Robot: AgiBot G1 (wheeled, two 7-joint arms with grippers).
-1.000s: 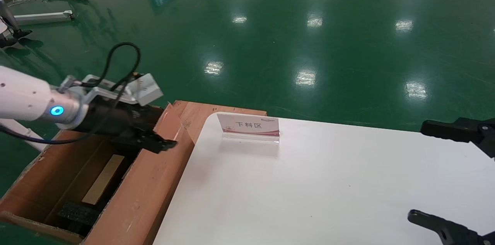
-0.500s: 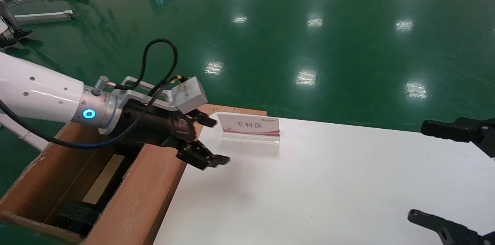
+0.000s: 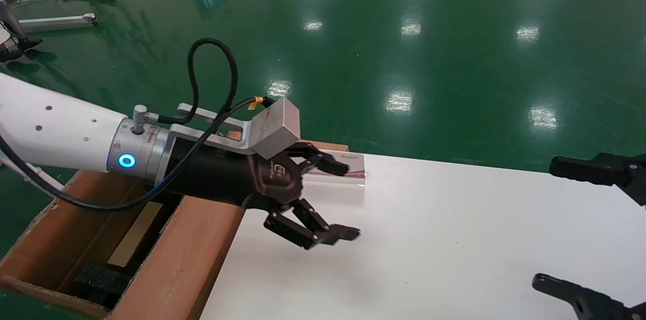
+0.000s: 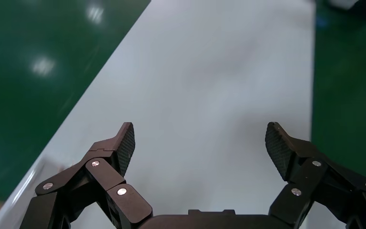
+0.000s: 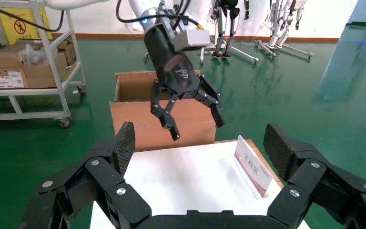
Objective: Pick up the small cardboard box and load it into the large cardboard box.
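Jaws of the left gripper [image 3: 333, 199] are spread wide with nothing between them, hovering over the left end of the white bench [image 3: 454, 239], at centre left of the head view. At lower left of that frame, the large cardboard box [image 3: 192, 254] stands open on the green floor [image 3: 404, 32] against the bench's left edge; a tan strip, perhaps the small cardboard box [image 3: 135, 234], lies inside beside a black foam block [image 3: 101, 279]. A small sign [image 3: 353, 166] stands on the bench's far edge, partly hidden by the gripper. At the right edge, the right gripper [image 3: 575, 229] has its jaws wide apart and empty.
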